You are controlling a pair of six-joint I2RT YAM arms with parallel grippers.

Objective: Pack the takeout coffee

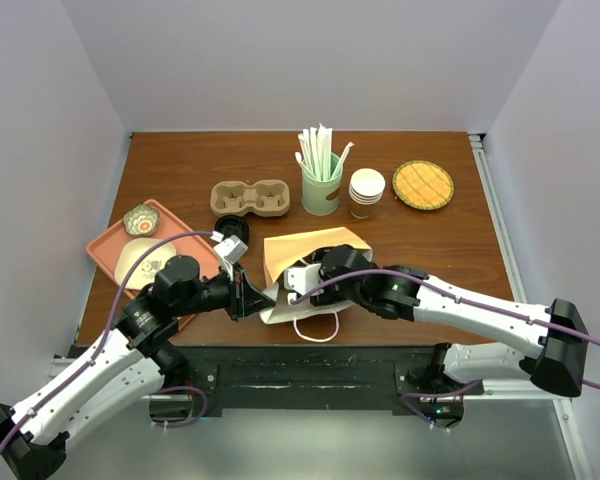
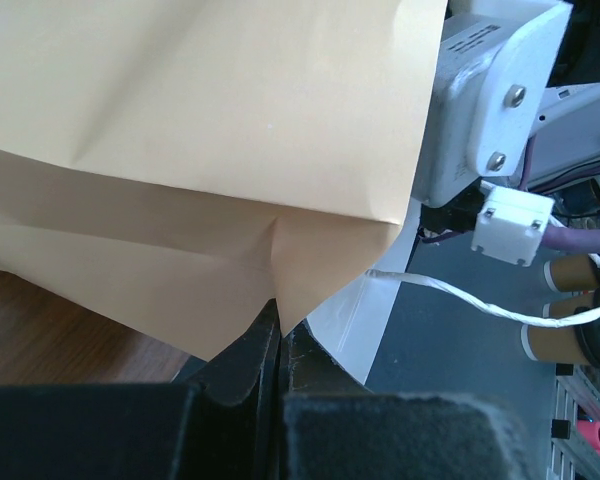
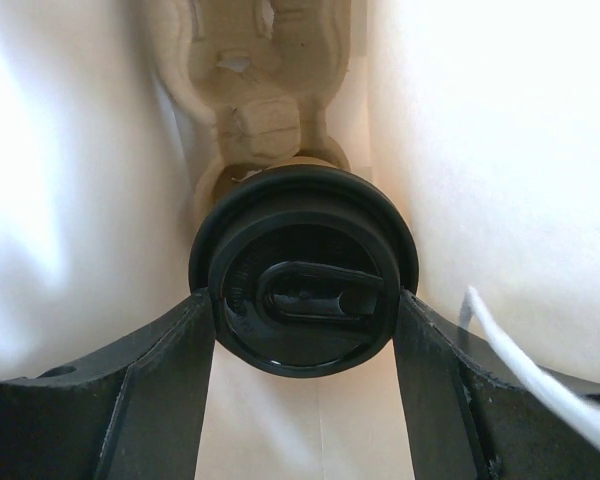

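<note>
Left fingers (image 2: 242,365): pinching bag (image 2: 180,150) edge.
Right fingers (image 3: 165,385): clamping coffee lid (image 3: 302,270).
Risk: lid pops off; bag slips.

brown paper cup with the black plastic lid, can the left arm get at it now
Probably not. The left gripper is shut on the edge of the tan paper bag, and the cup lies inside it, held by the right gripper.

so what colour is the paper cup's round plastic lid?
Black lid, clearest in the right wrist view.
</note>
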